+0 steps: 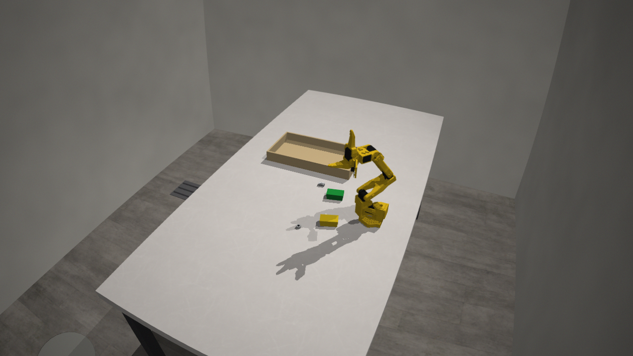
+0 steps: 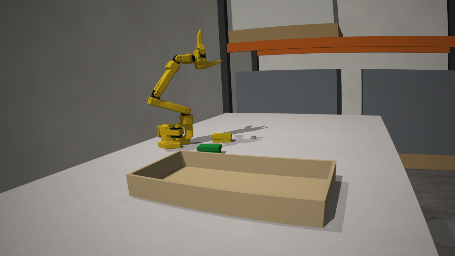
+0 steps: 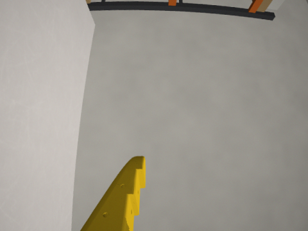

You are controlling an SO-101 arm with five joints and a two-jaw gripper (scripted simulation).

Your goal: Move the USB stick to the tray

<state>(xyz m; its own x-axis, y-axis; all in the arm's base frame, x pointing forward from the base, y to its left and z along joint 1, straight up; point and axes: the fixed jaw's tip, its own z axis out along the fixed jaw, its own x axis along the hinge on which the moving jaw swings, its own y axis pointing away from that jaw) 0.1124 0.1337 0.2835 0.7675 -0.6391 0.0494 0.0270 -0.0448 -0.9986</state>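
The green box [image 1: 335,194] [image 2: 209,148] stands on the table between the arm's base and the tray, with a green lid over it that looks level. No USB stick is in sight; the inside of the box is hidden. The tan tray [image 1: 305,166] [image 2: 222,198] shows nothing on the visible part of its floor. My gripper [image 1: 340,148] [image 2: 210,45] is wide open and empty, high above the table. One jaw points up and the other outward. The wrist view shows only one jaw, with wall and table edge beyond.
A closed yellow box [image 1: 329,220] [image 2: 221,137] stands near the green box, on the side away from the tray. A small grey ring-like object [image 1: 298,226] [image 2: 253,137] lies beyond it. Another small grey object [image 1: 320,184] lies between the green box and the tray.
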